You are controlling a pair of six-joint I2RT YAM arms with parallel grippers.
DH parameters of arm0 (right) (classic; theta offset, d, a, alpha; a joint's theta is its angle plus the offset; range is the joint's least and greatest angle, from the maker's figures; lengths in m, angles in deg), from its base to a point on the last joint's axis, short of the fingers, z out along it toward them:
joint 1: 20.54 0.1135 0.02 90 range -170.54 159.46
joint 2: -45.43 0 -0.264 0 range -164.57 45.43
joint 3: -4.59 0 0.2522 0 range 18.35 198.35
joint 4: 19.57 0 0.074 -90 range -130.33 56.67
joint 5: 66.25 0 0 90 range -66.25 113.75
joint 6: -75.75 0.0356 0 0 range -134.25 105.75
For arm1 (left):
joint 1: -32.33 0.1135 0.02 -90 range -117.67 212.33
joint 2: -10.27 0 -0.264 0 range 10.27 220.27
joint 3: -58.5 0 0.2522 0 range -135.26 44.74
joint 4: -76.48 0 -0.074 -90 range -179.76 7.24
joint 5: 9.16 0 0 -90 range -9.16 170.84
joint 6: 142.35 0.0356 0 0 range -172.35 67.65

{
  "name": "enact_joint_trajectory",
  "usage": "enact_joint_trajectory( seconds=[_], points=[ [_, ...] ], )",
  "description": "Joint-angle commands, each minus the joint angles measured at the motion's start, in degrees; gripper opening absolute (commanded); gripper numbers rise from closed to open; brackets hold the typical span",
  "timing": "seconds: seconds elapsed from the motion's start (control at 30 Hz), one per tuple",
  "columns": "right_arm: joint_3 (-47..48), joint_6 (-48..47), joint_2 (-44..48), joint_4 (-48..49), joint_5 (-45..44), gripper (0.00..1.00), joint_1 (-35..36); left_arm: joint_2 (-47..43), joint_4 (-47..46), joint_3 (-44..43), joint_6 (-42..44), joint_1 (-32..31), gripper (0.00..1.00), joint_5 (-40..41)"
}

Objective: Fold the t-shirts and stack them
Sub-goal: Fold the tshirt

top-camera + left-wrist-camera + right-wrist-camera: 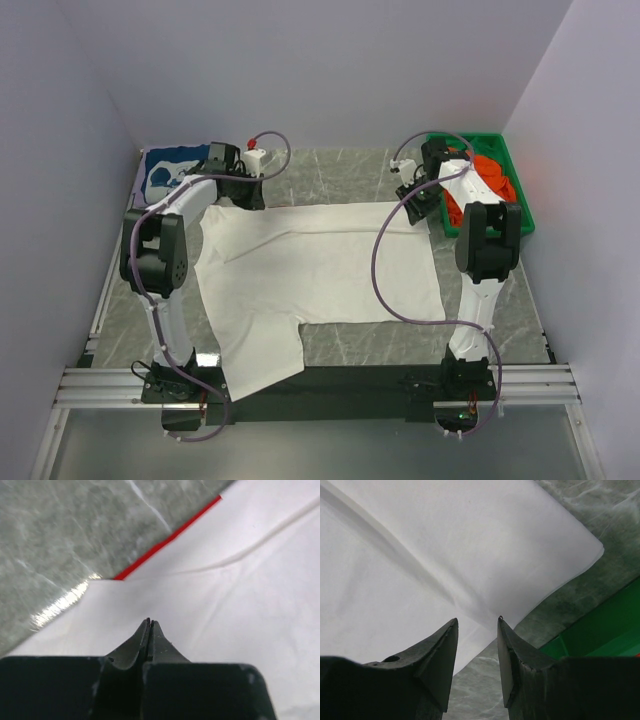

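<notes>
Red trim [167, 538] shows only from the left wrist, left hand [150, 621] pinched closed; right hand [477, 620] spread, empty, above white t-shirt [320, 265].

Grey marble tbl [340, 172] w/ plain white walls [330, 70] 3 sides, even light

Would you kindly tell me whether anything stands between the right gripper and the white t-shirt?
Nothing visible does. The right gripper, jaws open, hangs over an edge of the white t-shirt near a corner; only cloth and table show beneath. The green bin sits off to one side.
</notes>
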Motion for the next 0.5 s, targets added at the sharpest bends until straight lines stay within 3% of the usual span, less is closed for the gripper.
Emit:
enact_joint_trajectory(
  seconds=[0.0,0.2,0.27,0.33,0.47],
  points=[
    [-0.46,-0.24,4.29,1.44,0.39,0.44,0.22,-3.7,2.14,3.6,1.91,-0.35,0.01,-4.08],
    [-0.2,0.28,4.47,1.35,0.65,0.45,0.31,-6.17,2.76,8.09,2.97,0.26,0.01,-6.1],
    [-0.12,0.63,4.55,1.27,1.0,0.46,0.22,-5.82,3.63,7.57,2.61,2.27,0.21,-6.28],
    [0.23,0.9,4.55,0.74,1.18,0.47,0.4,-5.47,4.42,6.52,3.13,3.95,0.33,-5.67],
    [0.06,1.07,4.64,0.65,1.27,0.5,0.66,-2.5,7.32,3.36,7.08,8.52,0.44,-3.82]
  ],
)
